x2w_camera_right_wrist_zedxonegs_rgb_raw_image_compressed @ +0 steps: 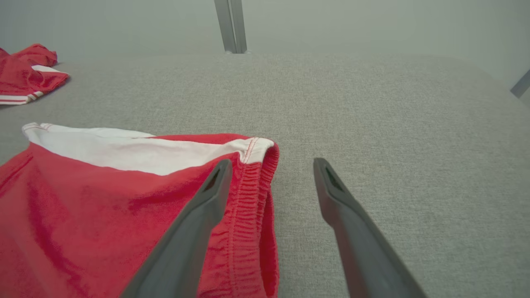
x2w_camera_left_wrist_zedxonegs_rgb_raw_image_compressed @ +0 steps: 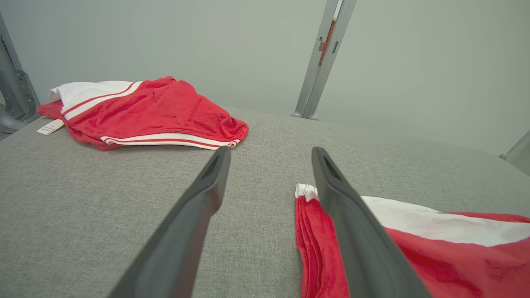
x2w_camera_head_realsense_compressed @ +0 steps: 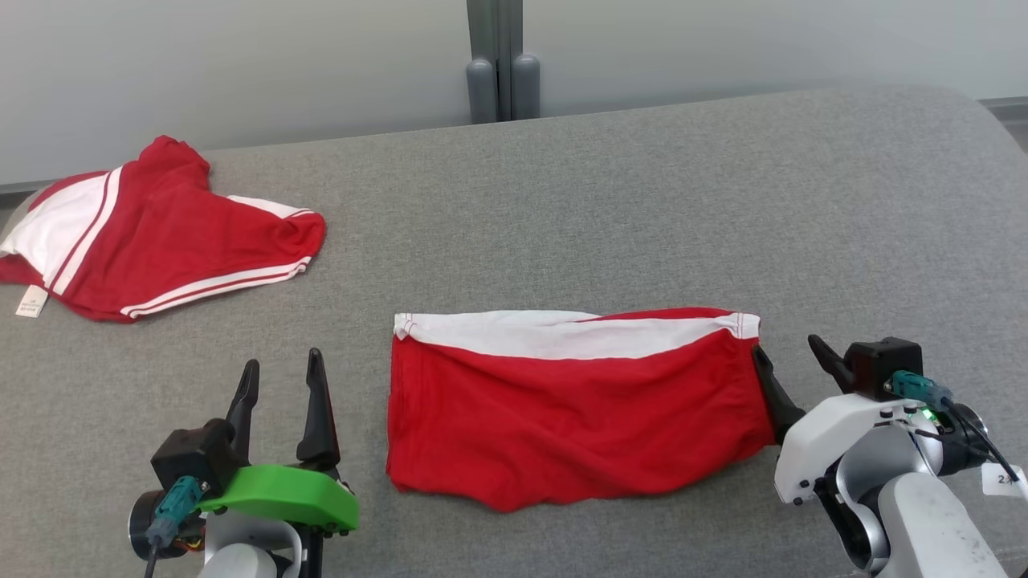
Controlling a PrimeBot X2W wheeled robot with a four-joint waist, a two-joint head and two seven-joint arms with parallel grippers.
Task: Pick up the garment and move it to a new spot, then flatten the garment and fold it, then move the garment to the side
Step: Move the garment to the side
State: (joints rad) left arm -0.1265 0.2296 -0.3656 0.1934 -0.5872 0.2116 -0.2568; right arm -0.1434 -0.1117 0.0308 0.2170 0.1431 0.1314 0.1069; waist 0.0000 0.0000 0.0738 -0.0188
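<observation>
The garment (x2w_camera_head_realsense_compressed: 562, 409) lies folded into a red rectangle with a white band along its far edge, in the middle of the grey table near me. My left gripper (x2w_camera_head_realsense_compressed: 281, 373) stands open just left of it, apart from the cloth, with nothing between its fingers. In the left wrist view the garment's (x2w_camera_left_wrist_zedxonegs_rgb_raw_image_compressed: 455, 256) layered left edge lies behind the right finger of that gripper (x2w_camera_left_wrist_zedxonegs_rgb_raw_image_compressed: 269, 153). My right gripper (x2w_camera_head_realsense_compressed: 791, 353) is open at the garment's right edge. In the right wrist view this gripper's (x2w_camera_right_wrist_zedxonegs_rgb_raw_image_compressed: 269, 163) left finger lies over the garment's (x2w_camera_right_wrist_zedxonegs_rgb_raw_image_compressed: 83, 215) gathered hem, its right finger over bare table.
A second, darker red cloth (x2w_camera_head_realsense_compressed: 161, 233) with white striped trim and a tag lies crumpled at the far left of the grey fabric-covered table (x2w_camera_head_realsense_compressed: 642, 201). It also shows in the wrist views (x2w_camera_left_wrist_zedxonegs_rgb_raw_image_compressed: 157, 107) (x2w_camera_right_wrist_zedxonegs_rgb_raw_image_compressed: 25, 74). A grey post (x2w_camera_head_realsense_compressed: 502, 72) stands behind the table's far edge.
</observation>
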